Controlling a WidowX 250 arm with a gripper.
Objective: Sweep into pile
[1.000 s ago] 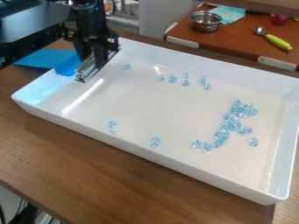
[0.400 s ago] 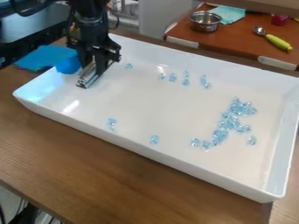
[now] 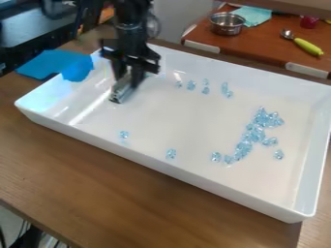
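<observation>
arm (image 3: 131, 17) cut off above, tray (image 3: 188, 121) across most of the view

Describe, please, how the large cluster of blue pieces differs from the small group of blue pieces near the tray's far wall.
The large cluster has many pieces; the small group has only a few. The large cluster is crowded together in an irregular band, while the small group is spread with gaps. Both are shiny, light blue pieces on the white tray's floor.

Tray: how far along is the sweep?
Looks partly done: most blue beads sit in a loose band toward the right of the tray. In hand: the gripper holds a metal bar at the left end. Remaining: strays near the back and front.
</observation>
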